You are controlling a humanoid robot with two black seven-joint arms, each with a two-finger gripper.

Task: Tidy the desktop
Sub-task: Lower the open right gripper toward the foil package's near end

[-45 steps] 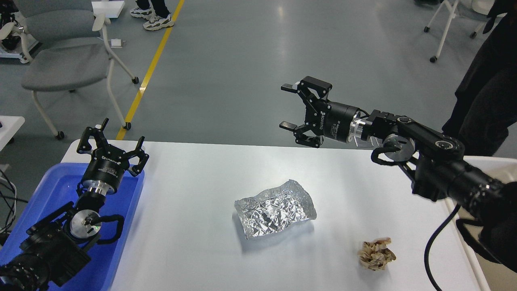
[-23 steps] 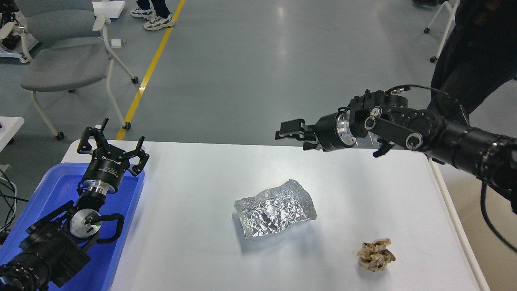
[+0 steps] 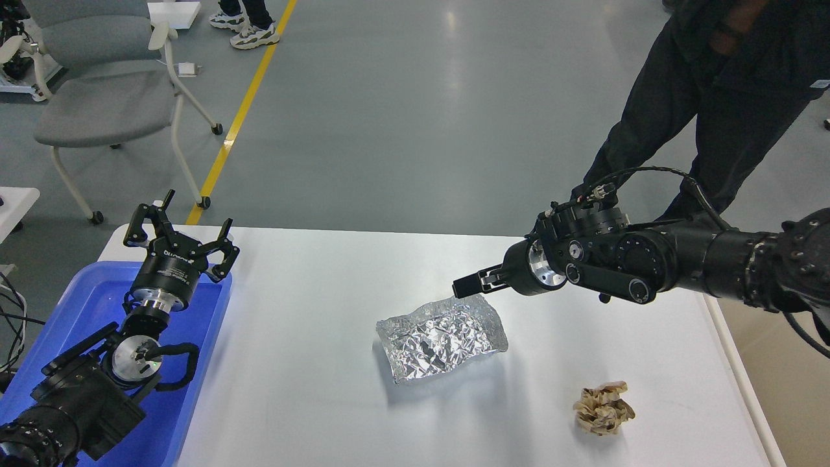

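Your desktop (image 3: 311,389) is a smooth, glossy white slab with rounded corners, filling the lower middle of the view. On it lie a crinkled silver foil bag (image 3: 441,336), pillow-shaped, and, well apart to its right, a crumpled beige paper ball (image 3: 604,407). A blue plastic tray (image 3: 78,305) overlaps its left edge. Since 0.5 s ago your right gripper (image 3: 468,285) has dropped from the far edge to just beside the bag's upper corner; it is seen edge-on, so its opening cannot be told. Your left gripper (image 3: 185,228) is unmoved over the tray, fingers spread, holding nothing.
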